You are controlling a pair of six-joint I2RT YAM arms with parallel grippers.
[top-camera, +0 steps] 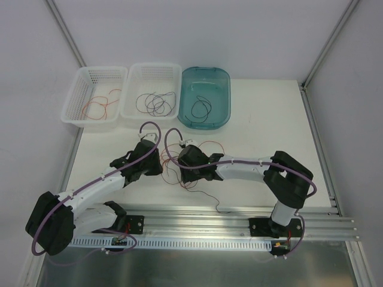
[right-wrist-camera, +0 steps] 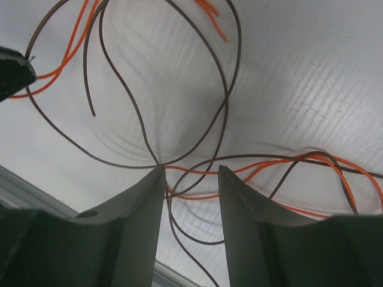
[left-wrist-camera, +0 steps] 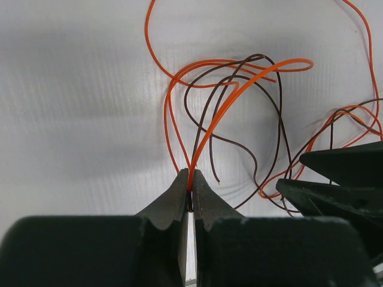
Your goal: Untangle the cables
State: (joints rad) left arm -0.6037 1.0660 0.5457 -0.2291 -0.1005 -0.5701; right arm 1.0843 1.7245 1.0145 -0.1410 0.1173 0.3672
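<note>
We count 3 containers at worktop [top-camera: 257, 119] rear: 2 white mesh baskets, 1 smooth teal tub [top-camera: 222, 89]. In left basket [top-camera: 70, 103]: red-orange loops. In middle basket [top-camera: 130, 95]: dark loops. In tub: one dark loop. Thin curly cables [top-camera: 179, 173] tangled on worktop between arms. We see left fingers [left-wrist-camera: 173, 200] pinched tight on orange cable [left-wrist-camera: 234, 94]; right fingers [right-wrist-camera: 140, 203] partly apart, straddling wires, gripping nothing.

Bright, even, diffuse light falls from overhead, and the white table [top-camera: 263, 119] looks slightly washed, with faint soft shadows beside the arms [top-camera: 239, 168]. In both wrist views broad grey shadows cross the table. The cables [left-wrist-camera: 233, 95] are sharp, while the left gripper [left-wrist-camera: 190, 178] and right gripper [right-wrist-camera: 191, 176] are dark and blurred.
</note>
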